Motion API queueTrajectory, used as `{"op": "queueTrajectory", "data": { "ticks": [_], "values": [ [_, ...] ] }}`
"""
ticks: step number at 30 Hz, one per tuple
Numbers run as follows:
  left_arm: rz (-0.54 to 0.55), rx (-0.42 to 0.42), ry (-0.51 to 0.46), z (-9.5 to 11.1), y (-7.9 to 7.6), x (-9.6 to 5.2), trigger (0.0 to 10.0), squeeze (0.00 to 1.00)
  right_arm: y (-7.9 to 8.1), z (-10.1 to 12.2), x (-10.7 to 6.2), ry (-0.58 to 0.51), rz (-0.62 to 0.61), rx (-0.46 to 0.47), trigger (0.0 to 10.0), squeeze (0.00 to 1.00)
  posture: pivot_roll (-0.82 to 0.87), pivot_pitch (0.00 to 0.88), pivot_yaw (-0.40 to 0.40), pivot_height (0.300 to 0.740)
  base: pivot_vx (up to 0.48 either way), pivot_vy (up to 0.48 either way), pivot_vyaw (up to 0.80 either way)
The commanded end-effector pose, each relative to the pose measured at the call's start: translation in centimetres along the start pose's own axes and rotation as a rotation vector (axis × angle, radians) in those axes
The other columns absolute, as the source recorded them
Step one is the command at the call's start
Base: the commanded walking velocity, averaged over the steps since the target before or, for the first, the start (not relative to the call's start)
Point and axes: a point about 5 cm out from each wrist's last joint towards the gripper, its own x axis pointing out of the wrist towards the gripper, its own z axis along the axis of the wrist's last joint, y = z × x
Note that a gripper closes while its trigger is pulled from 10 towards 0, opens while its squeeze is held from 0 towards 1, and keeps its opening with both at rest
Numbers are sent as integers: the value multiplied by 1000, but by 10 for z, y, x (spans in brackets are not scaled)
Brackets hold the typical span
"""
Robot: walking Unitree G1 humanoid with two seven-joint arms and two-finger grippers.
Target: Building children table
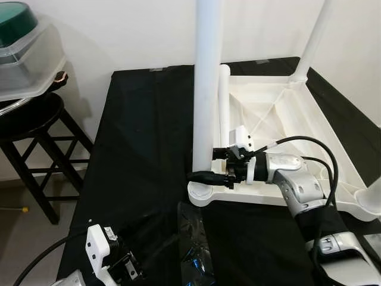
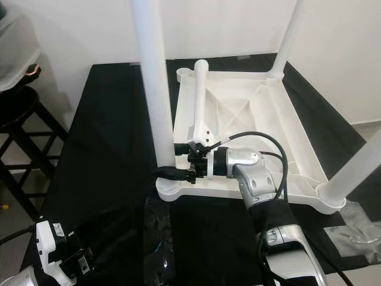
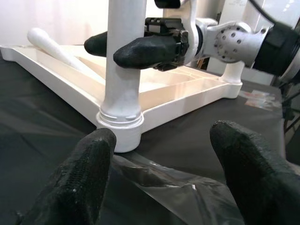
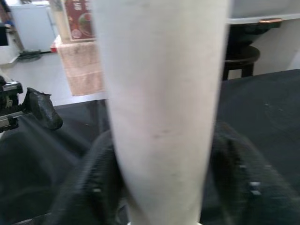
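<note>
Left gripper (image 3: pixel 159 173) hangs low over the black bench (image 1: pixel 143 149), fingers wide, above clear plastic wrap (image 1: pixel 193 238). Beyond it, the white tabletop (image 2: pixel 250 113) lies upside down on the bench. Right gripper (image 1: pixel 205 164) has its fingers closed around the near leg (image 1: pixel 206 89), just above its corner socket. A loose leg (image 2: pixel 199 101) lies on the tabletop.
</note>
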Motion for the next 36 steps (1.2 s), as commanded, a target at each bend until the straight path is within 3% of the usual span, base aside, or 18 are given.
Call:
{"op": "queueTrajectory", "data": {
  "ticks": [1,11,12,13,14,15,16,17,18,20,25,26,30,31,32,34,36],
  "values": [
    [-6,-22,16,0,-2,-4,10000,0,-1,0,-2,-8,-5,-4,0,0,89,142,-28,740,0,0,0],
    [8,-37,3,0,-2,-5,10000,0,4,-8,-6,17,-102,-19,0,0,81,146,-36,740,0,0,0],
    [9,-41,3,0,-3,-6,10000,0,5,-13,-6,31,-251,8,0,0,67,155,-53,740,0,0,0],
    [9,-50,2,-1,-4,-6,10000,0,18,-28,-5,117,-540,29,0,0,49,170,-52,740,0,0,0],
    [9,-50,2,-1,-4,-6,10000,0,18,-28,-5,117,-540,29,0,0,49,170,-52,740,0,0,0],
    [9,-59,1,-2,-5,-7,10000,0,39,-38,-8,197,-719,24,0,0,49,170,-52,740,0,0,0],
    [9,-59,1,-2,-5,-7,10000,0,39,-38,-8,197,-719,24,0,0,49,170,-52,740,0,0,0],
    [8,-66,2,-3,-6,-8,10000,0,56,-43,-13,258,-842,14,0,0,44,167,-39,740,0,0,0],
    [8,-66,2,-3,-6,-8,10000,0,56,-43,-13,258,-842,14,0,0,44,167,-39,740,0,0,0],
    [5,-80,5,-5,-8,-9,10000,0,58,-44,-26,318,-953,-21,0,0,38,158,-17,740,0,0,0],
    [-12,-94,12,-7,-8,-9,10000,0,55,-43,-30,353,-949,-21,0,0,30,150,-3,740,0,0,0],
    [-14,-97,15,-8,-7,-8,10000,0,53,-40,-30,331,-928,-13,10000,0,27,149,-1,740,0,0,0],
    [-15,-102,16,-9,-6,-7,10000,0,49,-34,-30,278,-917,4,10000,0,23,145,1,740,0,0,0],
    [-15,-104,17,-9,-7,-7,10000,0,43,-28,-28,214,-866,45,10000,1000,26,141,3,740,0,0,0],
    [-15,-104,17,-9,-7,-7,10000,0,43,-28,-28,214,-866,45,10000,1000,26,141,3,740,0,0,0],
    [-14,-109,18,-11,-8,-5,10000,0,40,-10,-19,119,-653,62,10000,1000,27,138,3,740,0,0,0],
    [-14,-109,18,-11,-8,-5,10000,0,40,-10,-19,119,-653,62,10000,1000,27,138,3,740,0,0,0]
  ]
}}
